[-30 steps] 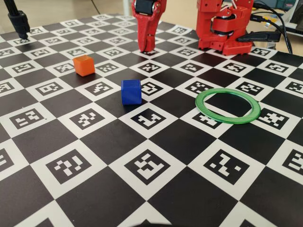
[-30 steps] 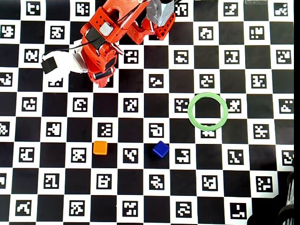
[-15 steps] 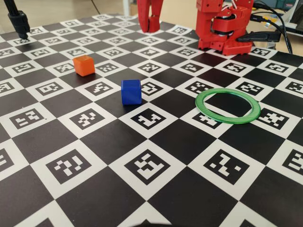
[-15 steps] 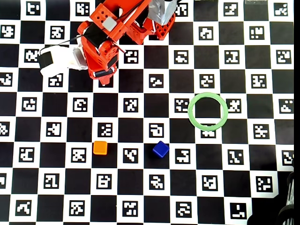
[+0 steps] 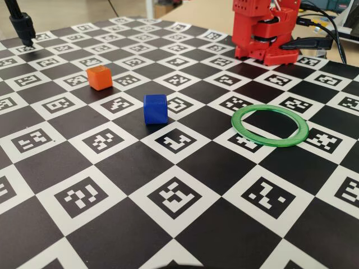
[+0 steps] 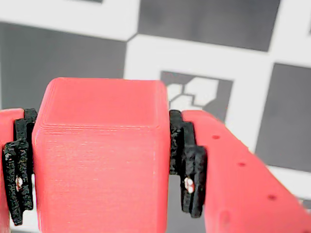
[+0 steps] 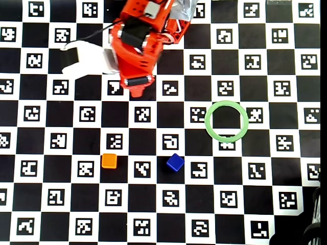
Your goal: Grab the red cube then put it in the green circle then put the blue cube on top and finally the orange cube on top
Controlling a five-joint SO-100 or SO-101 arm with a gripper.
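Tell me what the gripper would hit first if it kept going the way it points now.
Probably just the checkered board. The gripper holds the red cube, and the wrist view shows only bare marker squares ahead; height above them is unclear.

Red cube [image 6: 99, 155] matte red, between red fingers [image 6: 228, 174] with black pads. Blue cube [image 5: 155, 109] deep blue. Orange cube [image 5: 99, 77] bright orange. Green circle [image 5: 241, 126] translucent green. Surface [image 5: 129, 168] black-white checkerboard with square markers.

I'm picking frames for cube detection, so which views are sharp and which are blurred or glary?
Wrist view: the small matte red cube fills the lower left of the frame, fairly sharp; the board behind is blurred and washed out. Fixed view: crisp, evenly lit, with faint sheen on the translucent green ring. Overhead view: sharp, soft shadows.
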